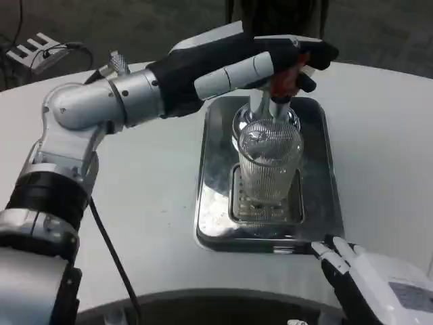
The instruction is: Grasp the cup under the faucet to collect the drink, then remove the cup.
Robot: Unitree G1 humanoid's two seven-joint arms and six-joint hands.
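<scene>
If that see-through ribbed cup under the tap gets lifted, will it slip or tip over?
The clear ribbed glass cup looks rigid and likely breakable. Its ridges should aid grip. It is tall for its base and stands on a slotted metal drip tray, so a sideways push might tip it.
</scene>
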